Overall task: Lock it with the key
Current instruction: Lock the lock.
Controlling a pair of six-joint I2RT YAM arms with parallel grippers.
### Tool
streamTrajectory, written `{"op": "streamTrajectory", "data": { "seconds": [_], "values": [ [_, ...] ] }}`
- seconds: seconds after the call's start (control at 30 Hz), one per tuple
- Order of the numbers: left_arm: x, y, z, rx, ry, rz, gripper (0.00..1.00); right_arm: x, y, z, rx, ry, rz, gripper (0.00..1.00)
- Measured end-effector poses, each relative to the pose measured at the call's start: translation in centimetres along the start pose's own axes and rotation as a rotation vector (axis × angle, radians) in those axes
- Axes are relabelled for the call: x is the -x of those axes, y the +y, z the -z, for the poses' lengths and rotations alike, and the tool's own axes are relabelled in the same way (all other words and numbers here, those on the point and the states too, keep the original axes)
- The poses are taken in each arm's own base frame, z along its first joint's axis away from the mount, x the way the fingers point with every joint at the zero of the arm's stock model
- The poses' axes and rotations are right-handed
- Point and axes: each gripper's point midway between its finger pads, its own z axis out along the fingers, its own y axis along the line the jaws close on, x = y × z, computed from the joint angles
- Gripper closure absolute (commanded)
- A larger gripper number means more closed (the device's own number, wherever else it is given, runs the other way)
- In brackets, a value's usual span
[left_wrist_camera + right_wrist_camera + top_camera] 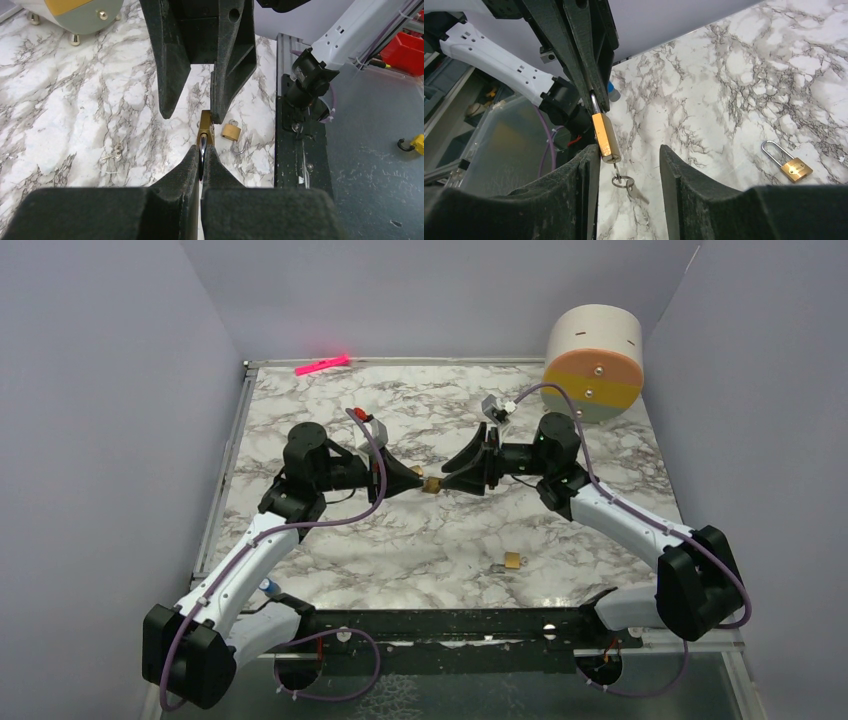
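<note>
Left fingers (pixel 182 170) clenched on the silver shackle (pixel 595 104) of a small brass padlock (pixel 605 137). They hold it above the grey-veined white marble bench (pixel 330 540), mid-bench, with the body pointing right towards the other arm. Judged reason: gripping by the shackle leaves the body's free end exposed for the key.

Right fingers (pixel 684 190) released and empty, spread either side of the brass body. One tip is just beside it; contact unclear.

Tiny thin silver metal key (pixel 636 192), on a small ring, hangs from the body of the held padlock. It is ungrasped and appears to be in the lock.

Second brass padlock (pixel 512 561) lies near-right, well apart.

Judgement: the key need not be picked up first, as it appears to be in the lock already.
</note>
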Motion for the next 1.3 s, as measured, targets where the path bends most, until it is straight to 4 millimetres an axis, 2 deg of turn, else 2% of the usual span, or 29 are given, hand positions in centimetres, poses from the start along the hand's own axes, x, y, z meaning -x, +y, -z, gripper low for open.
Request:
{"op": "streamTrajectory", "data": {
  "seconds": [0.23, 0.53, 0.9, 1.3],
  "values": [
    [0.0, 0.0, 0.1, -0.005, 0.0, 0.001, 1.0, 0.0, 0.3, 0.0, 0.016, 0.0, 0.003, 0.49],
    [0.1, 0.7, 0.6, 0.018, 0.0, -0.003, 1.0, -1.9, 0.6, 0.6, 0.035, 0.023, -0.023, 0.5],
    [0.1, 0.7, 0.7, 0.017, 0.0, 0.0, 1.0, -1.5, 1.5, 0.7, 0.085, 0.019, 0.001, 0.51],
    [0.1, 0.6, 0.7, 0.013, 0.001, 0.001, 1.0, -1.6, 0.6, 0.4, 0.063, 0.017, 0.015, 0.4]
  ]
}}
